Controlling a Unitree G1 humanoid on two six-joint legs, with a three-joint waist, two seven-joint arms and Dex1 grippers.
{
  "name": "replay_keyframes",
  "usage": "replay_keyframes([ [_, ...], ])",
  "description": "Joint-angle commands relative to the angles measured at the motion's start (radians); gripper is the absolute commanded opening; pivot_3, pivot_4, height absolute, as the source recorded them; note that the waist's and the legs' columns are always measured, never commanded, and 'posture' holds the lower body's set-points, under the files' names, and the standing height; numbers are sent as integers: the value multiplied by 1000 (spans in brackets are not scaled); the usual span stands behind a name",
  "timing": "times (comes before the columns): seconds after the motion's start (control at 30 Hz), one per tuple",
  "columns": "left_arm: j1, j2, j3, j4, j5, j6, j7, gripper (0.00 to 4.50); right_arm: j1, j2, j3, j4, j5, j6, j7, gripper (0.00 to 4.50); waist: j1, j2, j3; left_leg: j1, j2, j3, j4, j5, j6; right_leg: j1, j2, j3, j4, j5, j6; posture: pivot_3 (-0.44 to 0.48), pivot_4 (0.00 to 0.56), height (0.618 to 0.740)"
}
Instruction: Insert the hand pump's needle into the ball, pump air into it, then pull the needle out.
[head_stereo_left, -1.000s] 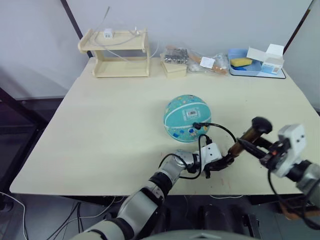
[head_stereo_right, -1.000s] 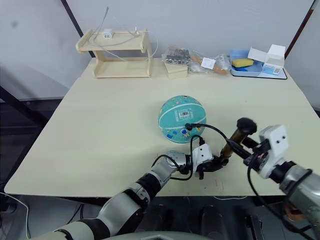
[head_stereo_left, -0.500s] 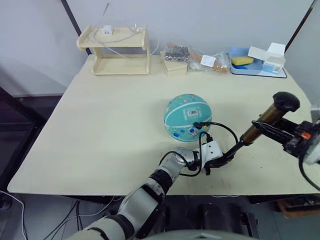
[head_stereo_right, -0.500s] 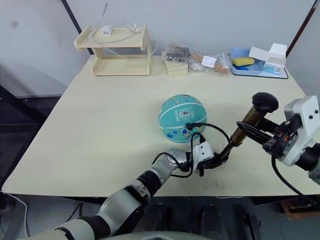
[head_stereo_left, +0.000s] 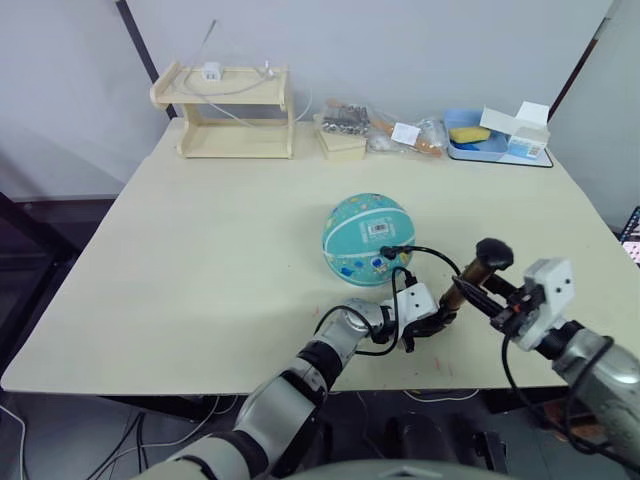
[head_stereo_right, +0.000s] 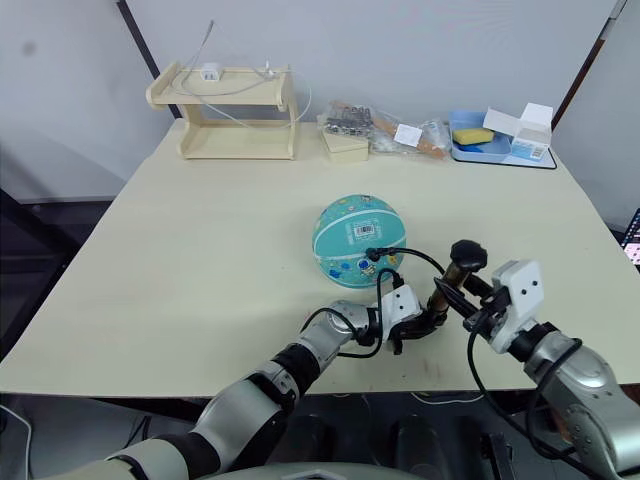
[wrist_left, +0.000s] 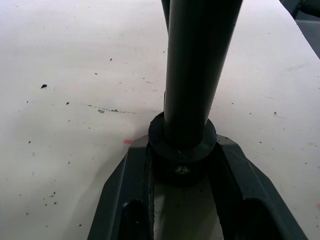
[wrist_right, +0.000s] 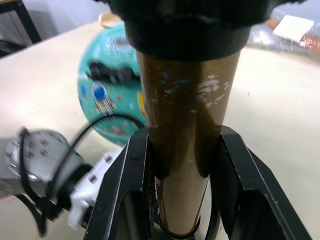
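Near the surface's (head_stereo_left: 200, 250) front edge, left gripper (wrist_left: 182, 172) jaws clamped the hand pump's (head_stereo_left: 462, 285) base; right gripper (wrist_right: 182, 165) jaws squeezed its brass barrel, teal ball (head_stereo_left: 368, 238) just beyond.

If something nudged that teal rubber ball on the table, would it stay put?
Probably not. The teal rubber ball is round and rests free on the flat cream table, so it likely rolls. The thin black hose plugged into it looks floppy and would hardly restrain it.
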Motion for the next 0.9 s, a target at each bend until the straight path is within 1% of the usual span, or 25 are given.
replay_keyframes([
  [0.03,26,1,0,19,7,30,-22,1032,46,24,129,188,-107,47,35,975,0,2,-2,0,0,0,0,0,0,0,0,0,0,0,0,0,150,740],
  [0.13,24,3,5,9,3,35,-28,1032,34,40,143,224,-146,35,51,975,0,6,-3,0,0,0,0,0,0,0,0,0,0,0,-1,0,150,740],
  [0.3,22,1,17,-15,-3,46,-36,1032,20,53,136,228,-174,39,65,975,0,7,-4,0,0,-1,-1,0,0,0,1,0,0,-1,-1,0,150,740],
  [0.57,31,-4,32,-107,-32,82,-74,1032,24,41,109,178,-181,44,67,975,0,10,-3,0,1,-1,-1,0,0,-1,1,-1,0,-1,-1,0,150,740],
  [0.8,51,-4,30,-202,-44,129,-106,1032,15,37,101,124,-175,72,53,975,0,19,4,-2,1,-1,-1,0,0,-2,1,-1,0,-1,-2,0,150,740],
  [0.9,55,-4,26,-226,-41,141,-106,1032,17,37,101,111,-175,78,50,975,0,21,7,-3,1,-1,-1,0,0,-2,1,-1,0,-1,-2,0,150,740],
])
